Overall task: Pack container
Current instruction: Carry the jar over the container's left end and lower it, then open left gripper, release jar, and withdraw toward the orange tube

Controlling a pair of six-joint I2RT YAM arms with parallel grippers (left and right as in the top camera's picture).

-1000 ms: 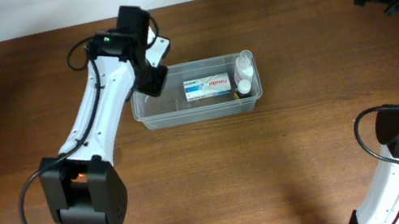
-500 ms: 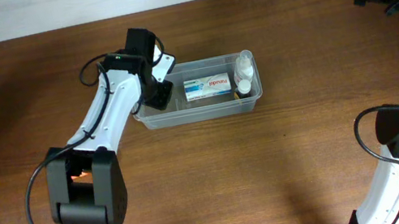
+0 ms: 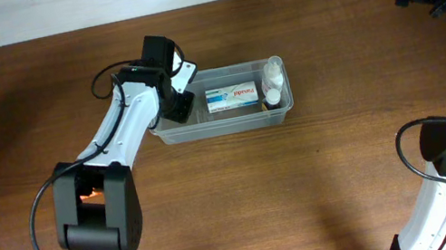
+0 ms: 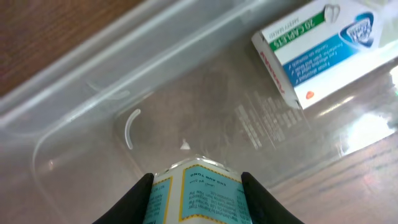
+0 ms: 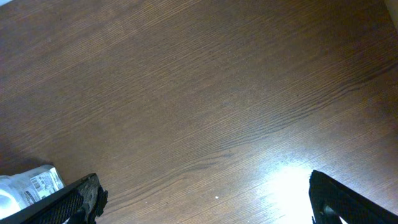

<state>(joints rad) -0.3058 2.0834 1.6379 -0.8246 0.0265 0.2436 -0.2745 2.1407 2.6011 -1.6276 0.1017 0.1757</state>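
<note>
Presently the left gripper's jaws clamp one labelled bottle with yellow-and-blue print, just above the clear container's bare left end. Further right inside lie one blue-and-white caplet box and two small bottles, one white and one dark with a white cap. The right gripper hangs spread wide and holding nothing, well apart over the wooden table.

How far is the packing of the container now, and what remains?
Done: a white-and-blue box, a white bottle and a dark, white-capped bottle lie inside the container. In hand: the left hand grips a labelled item over the container's bare left end. Left: lower and release it. The right hand is open, away.
</note>
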